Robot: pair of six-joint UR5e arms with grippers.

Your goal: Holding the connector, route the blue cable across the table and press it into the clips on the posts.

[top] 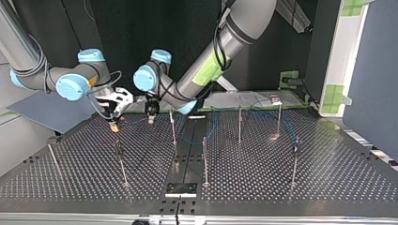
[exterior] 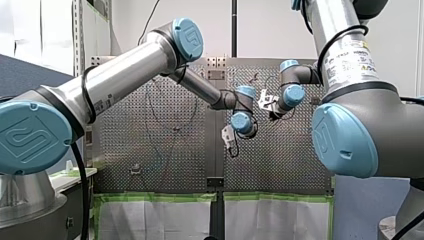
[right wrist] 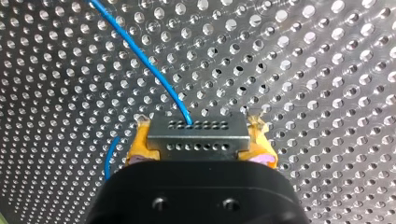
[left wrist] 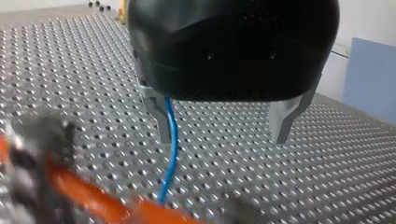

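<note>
Other posts stand well apart around the middle post, leaving open lanes; the blue cable sags behind it.

In the left wrist view the blue cable passes behind a blurred orange shape cut off by the edge.

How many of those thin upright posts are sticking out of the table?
7 in the top view: short far-left post, front-left post, mid-left post, centre post, back-middle post, back-right post, front-right post. Others may be hidden.
</note>
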